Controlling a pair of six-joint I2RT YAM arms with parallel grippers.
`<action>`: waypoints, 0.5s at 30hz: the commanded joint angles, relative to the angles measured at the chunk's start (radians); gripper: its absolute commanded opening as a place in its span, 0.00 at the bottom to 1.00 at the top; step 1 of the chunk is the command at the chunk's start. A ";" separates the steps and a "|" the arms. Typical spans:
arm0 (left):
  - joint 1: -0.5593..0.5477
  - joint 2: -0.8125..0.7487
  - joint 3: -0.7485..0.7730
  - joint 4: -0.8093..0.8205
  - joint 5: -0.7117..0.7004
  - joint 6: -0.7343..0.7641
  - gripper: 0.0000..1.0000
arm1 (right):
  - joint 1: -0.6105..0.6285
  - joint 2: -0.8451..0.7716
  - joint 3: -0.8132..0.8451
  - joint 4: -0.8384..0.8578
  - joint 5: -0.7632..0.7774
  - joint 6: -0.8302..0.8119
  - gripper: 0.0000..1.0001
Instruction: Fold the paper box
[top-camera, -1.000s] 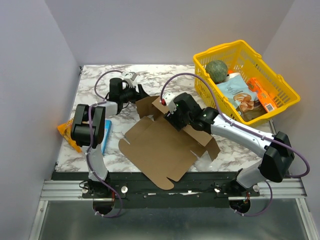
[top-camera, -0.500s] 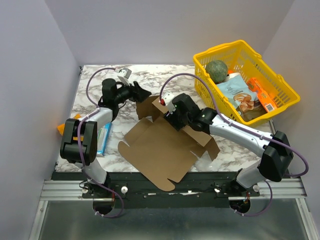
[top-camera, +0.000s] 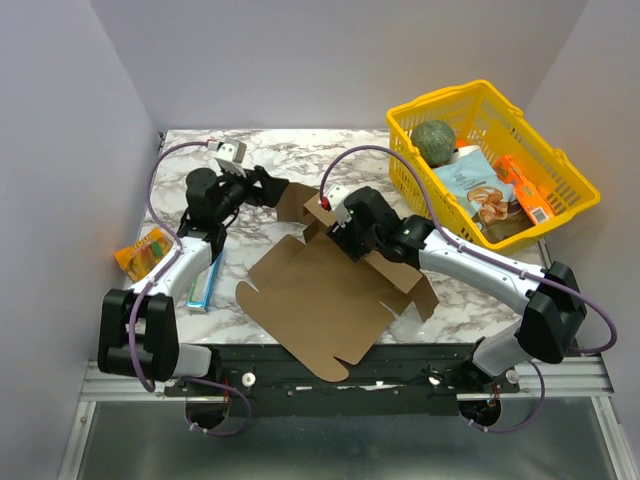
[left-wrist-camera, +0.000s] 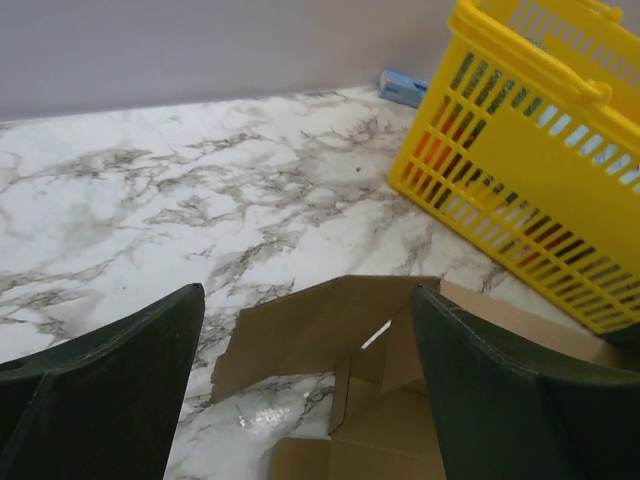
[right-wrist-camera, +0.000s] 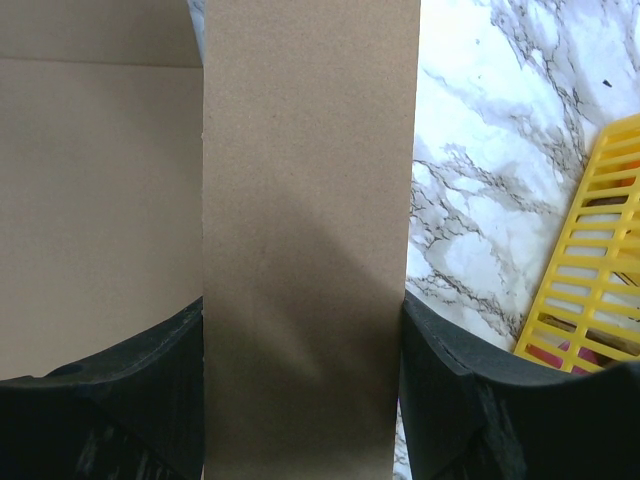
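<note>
The paper box (top-camera: 320, 300) is a brown die-cut cardboard sheet lying mostly flat at the table's middle, with its far flaps raised. My right gripper (top-camera: 338, 232) is over the far edge of the sheet. In the right wrist view its jaws (right-wrist-camera: 303, 300) stand wide apart, and an upright cardboard flap (right-wrist-camera: 310, 180) fills the gap between them. My left gripper (top-camera: 274, 190) is open and empty, just left of the raised far-left flap. In the left wrist view the flaps (left-wrist-camera: 320, 320) show between its fingers (left-wrist-camera: 480, 400), apart from them.
A yellow basket (top-camera: 440, 98) with a green ball and snack bags stands at the back right; it also shows in the left wrist view (left-wrist-camera: 530, 150). An orange packet (top-camera: 145, 250) and a blue-green carton (top-camera: 203, 285) lie at the left edge.
My left arm has swung its elbow down and to the left, uncovering the orange packet; its gripper stays open near the far-left flap. The right arm and the box have not moved.
</note>
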 joint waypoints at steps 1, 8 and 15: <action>0.000 0.108 -0.005 -0.031 0.211 0.145 0.91 | 0.000 0.005 -0.026 -0.022 -0.006 0.023 0.61; 0.031 0.141 -0.041 -0.011 0.223 0.198 0.92 | 0.004 -0.019 -0.029 -0.022 -0.007 0.023 0.61; 0.034 0.210 -0.027 0.002 0.195 0.229 0.92 | 0.002 -0.012 -0.029 -0.023 -0.017 0.016 0.61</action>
